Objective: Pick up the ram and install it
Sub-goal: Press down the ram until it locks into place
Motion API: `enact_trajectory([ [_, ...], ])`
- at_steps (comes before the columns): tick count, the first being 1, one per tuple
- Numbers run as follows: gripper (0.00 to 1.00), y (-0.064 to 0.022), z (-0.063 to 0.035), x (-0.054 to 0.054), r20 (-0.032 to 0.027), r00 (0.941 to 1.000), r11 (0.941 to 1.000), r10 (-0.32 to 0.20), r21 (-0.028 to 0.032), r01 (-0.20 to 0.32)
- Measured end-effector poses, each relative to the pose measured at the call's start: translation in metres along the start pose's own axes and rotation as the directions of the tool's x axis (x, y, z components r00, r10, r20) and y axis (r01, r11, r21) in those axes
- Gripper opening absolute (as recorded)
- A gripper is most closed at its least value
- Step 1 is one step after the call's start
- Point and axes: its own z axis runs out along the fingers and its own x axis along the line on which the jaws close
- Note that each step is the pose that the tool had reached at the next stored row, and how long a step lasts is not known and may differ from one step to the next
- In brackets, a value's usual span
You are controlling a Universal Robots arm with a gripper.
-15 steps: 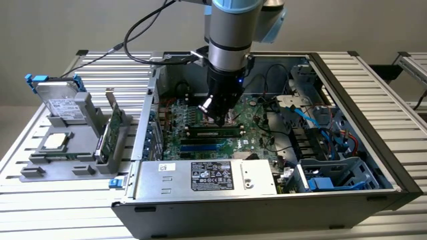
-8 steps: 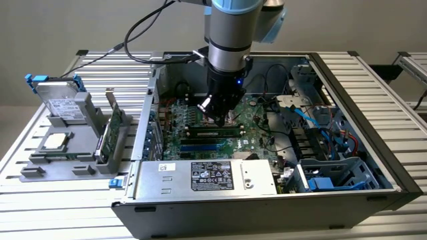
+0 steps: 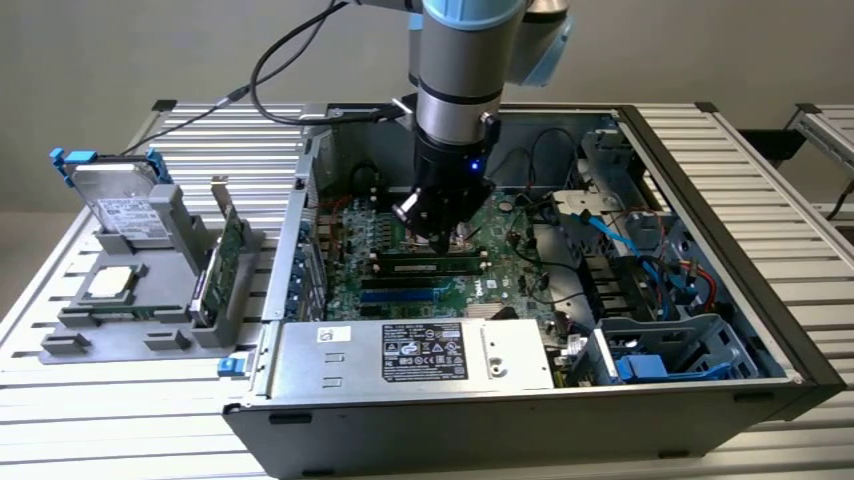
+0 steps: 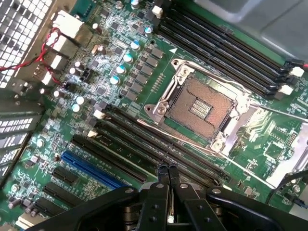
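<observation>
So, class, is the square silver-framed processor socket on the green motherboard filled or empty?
Empty: the socket shows its bare brown contact grid in the wrist view, with no chip seated.

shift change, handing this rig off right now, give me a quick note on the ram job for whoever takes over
Hand: shut, fingers pressed together with nothing visible between them, low over the motherboard's memory slots.
The ram: appears to stand in a slot directly under the hand, in the exterior view.
Done: by the look of it, the ram is off its holder and in a slot.
Left: can't tell whether it is fully seated or latched, so treat the install as unconfirmed.
</observation>
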Motion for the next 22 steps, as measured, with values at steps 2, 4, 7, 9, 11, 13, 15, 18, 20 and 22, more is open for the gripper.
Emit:
enact_trajectory([
  [2, 0.1, 0.0, 0.0001, 0.0, 0.0009, 0.9995, 0.9995, 0.03, -0.0003, -0.03],
  [4, 0.1, 0.0, 0.0002, 0.0, 0.0018, 0.9983, 0.9983, 0.059, -0.0007, -0.059],
  [7, 0.1, 0.0, 0.0003, 0.0, 0.0031, 0.9947, 0.9947, 0.102, -0.0013, -0.102],
  [9, 0.1, 0.0, 0.0004, 0.0, 0.004, 0.9914, 0.9914, 0.13, -0.0017, -0.13],
  [11, 0.1, 0.0, 0.0005, 0.0, 0.0048, 0.9875, 0.9875, 0.158, -0.0022, -0.158],
  [13, 0.1, 0.0, 0.0005, 0.0, 0.0057, 0.9826, 0.9826, 0.186, -0.0027, -0.186],
  [15, 0.1, 0.0, 0.0006, 0.0, 0.0065, 0.977, 0.9771, 0.213, -0.0032, -0.213],
  [18, 0.1, 0.0, 0.0005, 0.0, 0.0076, 0.9675, 0.9676, 0.253, -0.004, -0.253],
  [20, 0.1, 0.0, 0.0006, 0.0, 0.0083, 0.9604, 0.9604, 0.279, -0.0045, -0.279],
  [22, 0.1, 0.0, 0.0005, 0.0, 0.009, 0.9531, 0.9531, 0.303, -0.005, -0.303],
])
